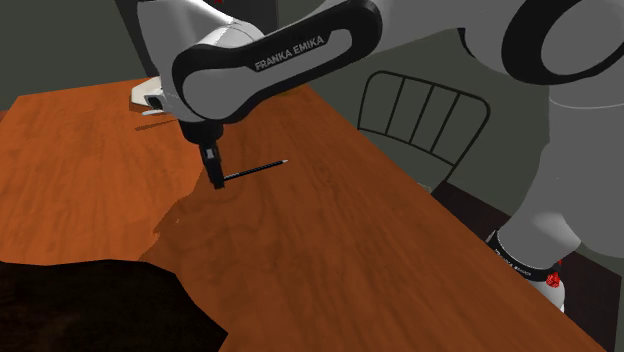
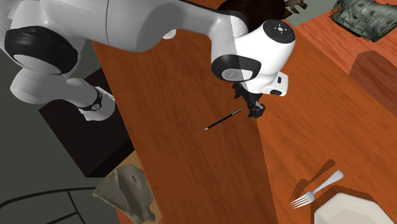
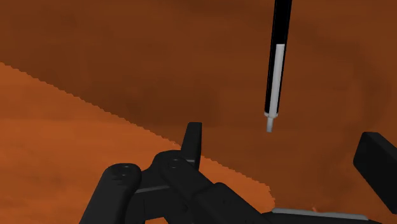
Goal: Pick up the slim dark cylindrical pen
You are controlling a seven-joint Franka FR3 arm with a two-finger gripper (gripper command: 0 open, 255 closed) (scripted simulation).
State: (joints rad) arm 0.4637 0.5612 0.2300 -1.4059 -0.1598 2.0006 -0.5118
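The slim black pen (image 1: 255, 170) (image 2: 223, 119) (image 3: 278, 63), grey toward its tip, lies flat on the reddish-brown wooden table (image 1: 330, 260) (image 2: 172, 159), near the middle of the shoulder view. The black gripper (image 1: 215, 176) (image 2: 255, 112) (image 3: 285, 143) hangs low at the pen's left end in that view, its 2 fingers (image 3: 193, 137) spread apart and touching nothing, the pen's end just ahead of the gap. A fork (image 2: 316, 189) and a white plate (image 2: 350, 210) lie close together at the second exterior view's lower right.

A reddish-brown wooden table (image 1: 320, 270) bears a fork (image 2: 318, 188), lying just beside a white plate (image 2: 348, 211) near one edge. A dark chair (image 1: 425, 110) with a barred back stands at the table's long side. A crumpled grey-green thing (image 2: 368, 19) sits in the second exterior view's upper right corner.
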